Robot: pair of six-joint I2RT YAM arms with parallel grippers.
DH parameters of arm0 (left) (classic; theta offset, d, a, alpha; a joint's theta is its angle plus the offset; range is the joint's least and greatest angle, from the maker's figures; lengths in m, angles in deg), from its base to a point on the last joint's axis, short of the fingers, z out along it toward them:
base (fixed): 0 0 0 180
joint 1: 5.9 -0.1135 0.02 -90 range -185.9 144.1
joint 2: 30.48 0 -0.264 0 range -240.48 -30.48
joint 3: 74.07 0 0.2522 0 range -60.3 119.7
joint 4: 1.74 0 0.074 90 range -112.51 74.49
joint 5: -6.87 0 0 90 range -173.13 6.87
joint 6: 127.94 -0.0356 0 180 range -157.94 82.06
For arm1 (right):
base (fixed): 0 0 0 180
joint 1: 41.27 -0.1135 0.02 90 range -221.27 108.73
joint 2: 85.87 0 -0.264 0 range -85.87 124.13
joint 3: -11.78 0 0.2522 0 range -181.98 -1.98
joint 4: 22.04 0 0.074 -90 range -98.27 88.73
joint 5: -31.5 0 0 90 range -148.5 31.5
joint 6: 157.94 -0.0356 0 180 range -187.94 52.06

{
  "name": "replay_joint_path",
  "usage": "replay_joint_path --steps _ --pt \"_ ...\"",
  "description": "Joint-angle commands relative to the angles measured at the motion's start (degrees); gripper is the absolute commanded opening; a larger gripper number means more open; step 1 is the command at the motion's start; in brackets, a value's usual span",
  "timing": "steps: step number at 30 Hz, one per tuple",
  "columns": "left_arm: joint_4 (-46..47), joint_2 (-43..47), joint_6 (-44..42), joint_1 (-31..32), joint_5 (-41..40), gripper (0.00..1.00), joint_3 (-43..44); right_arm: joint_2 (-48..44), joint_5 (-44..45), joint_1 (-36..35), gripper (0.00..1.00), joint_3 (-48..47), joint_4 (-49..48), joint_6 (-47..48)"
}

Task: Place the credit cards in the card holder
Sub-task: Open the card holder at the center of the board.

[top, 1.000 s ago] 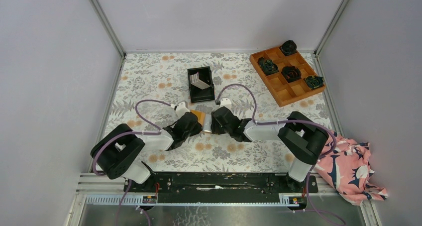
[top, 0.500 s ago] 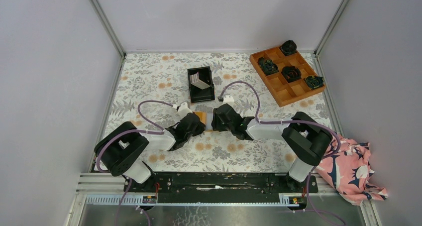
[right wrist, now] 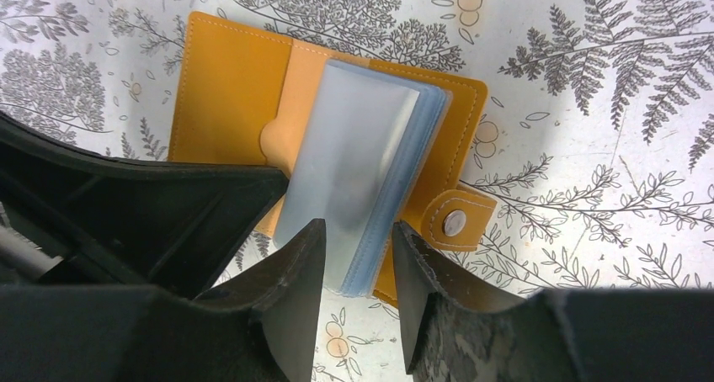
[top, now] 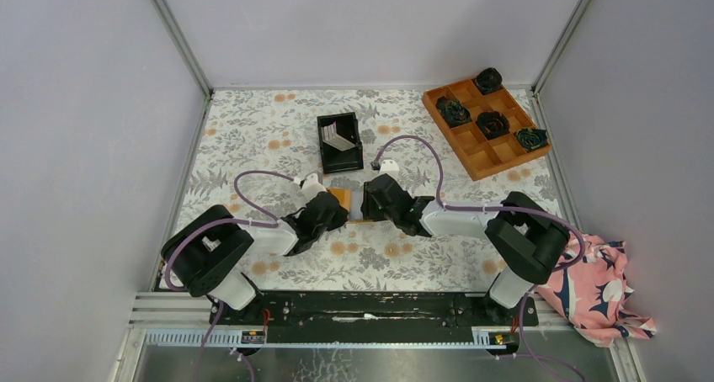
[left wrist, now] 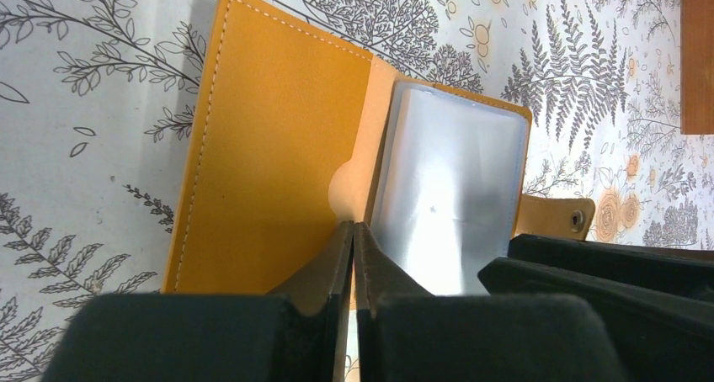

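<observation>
left claw pressed together at card holder fold, pinch unclear | right claw spread over clear sleeves, their lower edge hidden | top view: card holder mostly covered

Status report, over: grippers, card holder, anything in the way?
Left gripper shut, tips at the open card holder's fold. Right gripper open, straddling its clear sleeves. Credit cards in the black bin. Nothing blocking.
</observation>
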Motion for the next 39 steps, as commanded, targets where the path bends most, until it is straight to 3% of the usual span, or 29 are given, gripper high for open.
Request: replay_joint_path --steps 1,24,39 --pt "-14.27 -4.79 -1.0 1.37 5.01 0.07 -4.0 -3.2 1.97 0.2 0.42 -2.09 0.45 0.79" --pt "-15.82 -5.55 -0.47 3.01 3.56 0.06 -2.53 -4.72 2.0 0.12 0.42 -5.27 1.78 1.13" --pt "-16.08 -5.33 -0.13 3.34 3.36 0.06 -2.62 1.64 0.88 0.29 0.43 -4.32 -0.43 -1.67"
